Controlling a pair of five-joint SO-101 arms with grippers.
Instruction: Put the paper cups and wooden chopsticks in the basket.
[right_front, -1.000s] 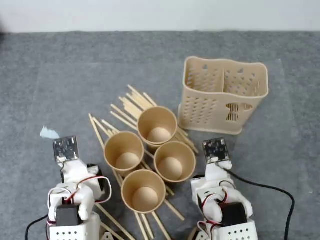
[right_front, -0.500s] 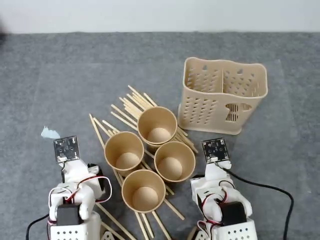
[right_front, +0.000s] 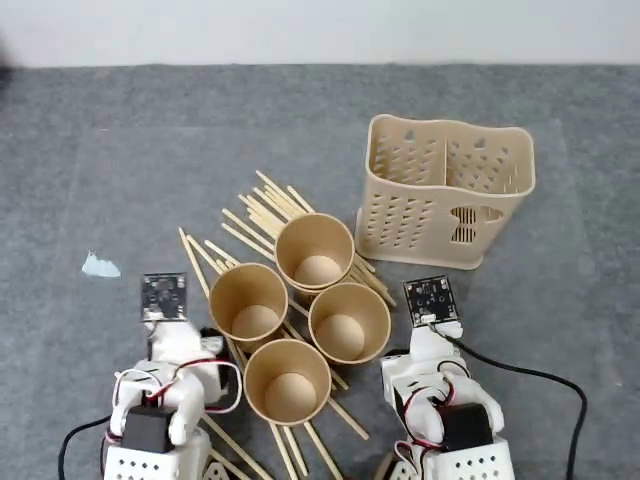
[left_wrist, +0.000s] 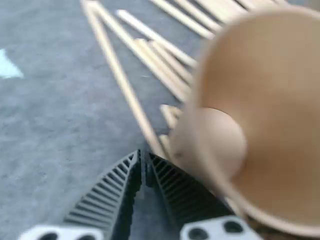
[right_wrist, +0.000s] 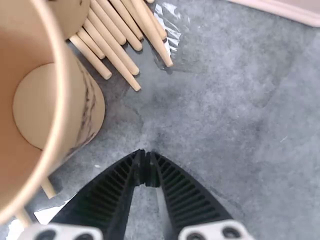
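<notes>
Four paper cups stand upright and empty in a tight diamond on the mat: the top cup at 12 o'clock, the left cup at 9, the right cup at 3, the bottom cup at 6. Under and around them lie the wooden chopsticks, fanning out towards 11 and 5 o'clock. The basket stands upright at 2 o'clock from the cups, near the top cup. The left gripper is low over the mat just beside the left cup, its jaws pressed together on nothing. The right gripper is beside the right cup, likewise closed and empty. A blue scrap lies at 9 o'clock, well apart, on the grey mat.
</notes>
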